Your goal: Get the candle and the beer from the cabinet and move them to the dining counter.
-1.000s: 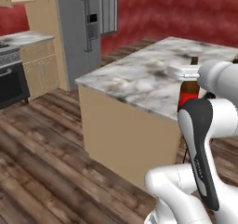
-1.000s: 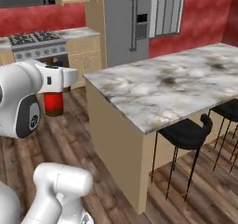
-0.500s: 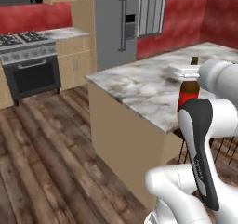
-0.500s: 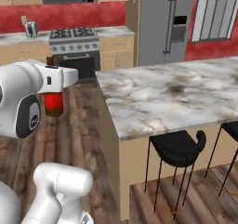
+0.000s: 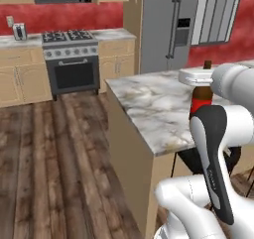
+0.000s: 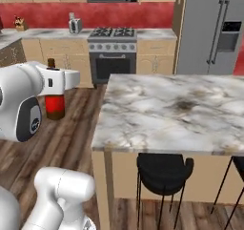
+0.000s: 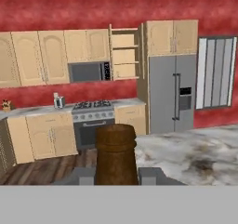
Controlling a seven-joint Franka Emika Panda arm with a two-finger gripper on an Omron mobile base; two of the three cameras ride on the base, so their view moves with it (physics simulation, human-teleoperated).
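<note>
Gripper (image 7: 116, 175) level — beer (image 7: 116, 153) upright between fingers

The beer (image 6: 54, 103), a dark brown bottle with a red label, is standing upright in the air. The dining counter (image 6: 190, 109) is showing a bare veined marble top. The cabinet (image 7: 124, 52) is standing open, a small pale item on its bottom shelf.
</note>
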